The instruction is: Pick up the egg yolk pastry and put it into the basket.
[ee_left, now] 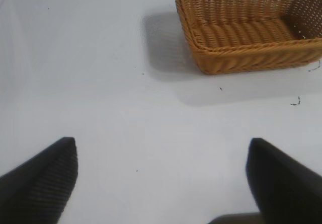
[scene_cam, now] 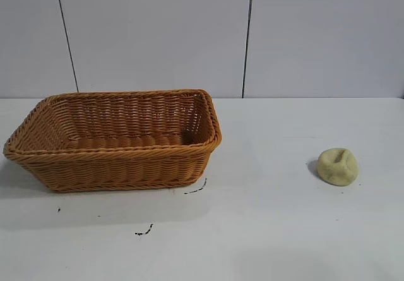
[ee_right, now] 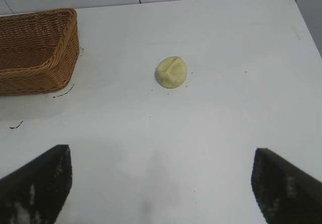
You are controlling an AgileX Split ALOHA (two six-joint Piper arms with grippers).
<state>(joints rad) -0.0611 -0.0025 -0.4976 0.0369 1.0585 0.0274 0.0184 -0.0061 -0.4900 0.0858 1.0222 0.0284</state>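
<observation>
White bench [scene_cam: 265, 230], grey panelled wall behind. Basket [scene_cam: 113, 161] is seen at the left, pastry [scene_cam: 338, 166] well apart at the right, resting on the bench. Neither arm is seen from outside. Left end effector [ee_left: 161, 176] and right end effector [ee_right: 161, 181] are held wide open, empty, fingertips cut off by the frame. No writing is legible.

Bare table [scene_cam: 271, 230] surrounds the egg yolk pastry [scene_cam: 338, 166]; the basket [scene_cam: 113, 167] stands well apart, its top open.
</observation>
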